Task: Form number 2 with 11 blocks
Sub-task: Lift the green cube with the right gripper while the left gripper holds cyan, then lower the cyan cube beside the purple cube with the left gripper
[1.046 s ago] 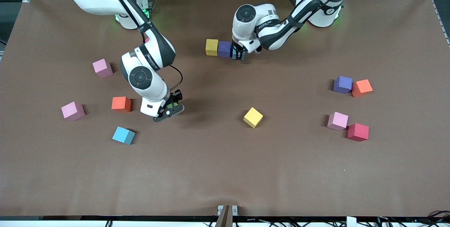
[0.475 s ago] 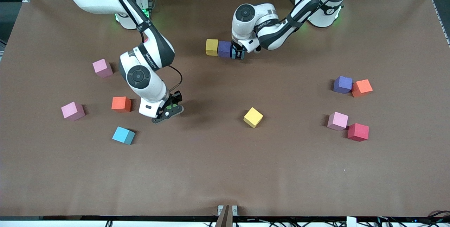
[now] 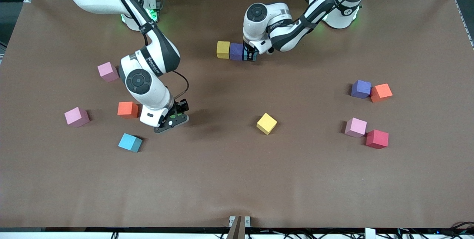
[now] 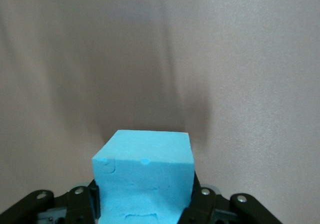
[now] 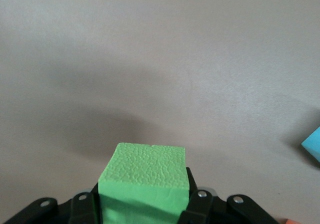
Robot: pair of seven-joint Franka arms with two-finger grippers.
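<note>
While my left gripper (image 3: 250, 56) is clamping a light blue cube (image 4: 145, 176) between its fingers, it is sitting right at the open end of the row I am building, with the purple cube (image 3: 236, 51) just beside it and the yellow cube (image 3: 223, 49) touching that one toward the right arm's end of the table. That is the relation my next move is turning on, I judge: the blue cube is lining up as the third in that row, so it is needing to settle flush against the purple one along the row's own line, not skewed. My right gripper (image 3: 171, 119) is closed on a green cube (image 5: 143, 179) and is hanging over bare table near the orange cube (image 3: 127, 109), well apart from the row, so my left arm is clearly the nearer one. Spare cubes are lying scattered toward both ends of the table, and the digit is barely begun.
</note>
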